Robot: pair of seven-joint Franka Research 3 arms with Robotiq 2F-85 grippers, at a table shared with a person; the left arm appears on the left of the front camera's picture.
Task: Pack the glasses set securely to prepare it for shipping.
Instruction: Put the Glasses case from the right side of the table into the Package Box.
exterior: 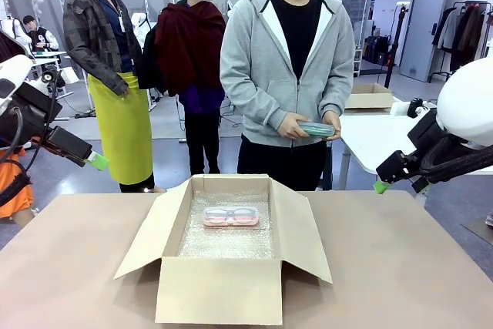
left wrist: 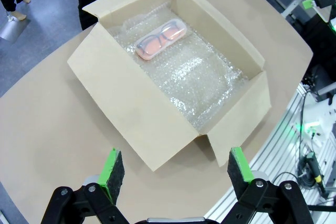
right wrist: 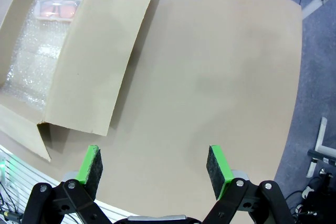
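1. Pink case (exterior: 231,217) lies on bubble wrap (exterior: 223,246) in the open box (exterior: 219,292); mint green case (exterior: 317,129) sits in the person's hands (exterior: 289,126).
2. My left tool (left wrist: 174,163) and right tool (right wrist: 154,157) hang empty, jaws spread.
3. Next, I reckon: green case in, flaps closed.

Two glasses cases: one pale pink case (exterior: 231,217) and one mint green case (exterior: 317,129). One cardboard box (exterior: 219,292), one sheet of bubble wrap (exterior: 225,246), one desk (exterior: 400,267). Two end effectors, the left end effector (left wrist: 173,167) and the right end effector (right wrist: 155,163), each with two green pads (left wrist: 112,164). One person (exterior: 289,59) at the desk.
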